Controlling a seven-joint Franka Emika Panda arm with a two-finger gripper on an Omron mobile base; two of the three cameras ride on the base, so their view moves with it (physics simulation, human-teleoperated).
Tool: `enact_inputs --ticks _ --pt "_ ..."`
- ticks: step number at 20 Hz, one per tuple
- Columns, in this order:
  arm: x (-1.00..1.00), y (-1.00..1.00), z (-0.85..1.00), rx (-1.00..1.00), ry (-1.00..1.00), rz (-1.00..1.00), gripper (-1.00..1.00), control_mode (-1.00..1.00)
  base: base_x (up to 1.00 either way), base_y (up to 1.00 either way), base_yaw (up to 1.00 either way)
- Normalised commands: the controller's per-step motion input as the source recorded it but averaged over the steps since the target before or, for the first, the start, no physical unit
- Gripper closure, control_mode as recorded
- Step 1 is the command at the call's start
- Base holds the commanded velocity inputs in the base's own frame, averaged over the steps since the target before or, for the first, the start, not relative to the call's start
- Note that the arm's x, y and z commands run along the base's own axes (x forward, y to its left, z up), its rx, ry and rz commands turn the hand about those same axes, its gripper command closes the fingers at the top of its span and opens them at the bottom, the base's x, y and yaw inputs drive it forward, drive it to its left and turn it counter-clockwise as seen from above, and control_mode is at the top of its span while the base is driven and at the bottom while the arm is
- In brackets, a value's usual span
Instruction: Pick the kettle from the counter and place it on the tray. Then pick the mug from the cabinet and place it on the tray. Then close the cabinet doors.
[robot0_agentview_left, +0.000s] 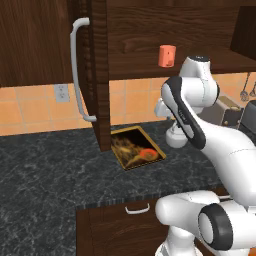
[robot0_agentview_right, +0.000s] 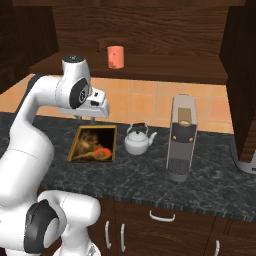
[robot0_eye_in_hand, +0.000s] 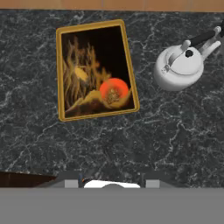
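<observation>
Kettle (robot0_eye_in_hand: 179, 68) on the table (robot0_eye_in_hand: 131, 140), just right of the empty tray (robot0_eye_in_hand: 61, 74); not yet picked.
Judgement: shift the claw (robot0_agentview_right: 90, 119) over the kettle, descend straight and take the arched handle squarely. Claw hangs high; whether apart or together, cannot tell. Mug (robot0_agentview_right: 115, 57) waits on the cabinet shelf (robot0_agentview_right: 150, 72), doors open. No writing legible anywhere.
</observation>
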Motion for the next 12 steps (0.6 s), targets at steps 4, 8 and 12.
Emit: enact_inputs --ticks 4,8,12 --pt "-0.52 -0.06 0.04 0.0 -0.22 -0.02 -1.0 -1.0 0.0 0.0 0.0" --pt "-0.91 -0.25 0.27 -0.01 -0.75 -0.05 -1.0 -1.0 0.0 0.0 0.0" --pt "-0.37 -0.23 0.65 -0.04 -0.8 -0.07 -1.0 -1.0 0.0 0.0 0.0"
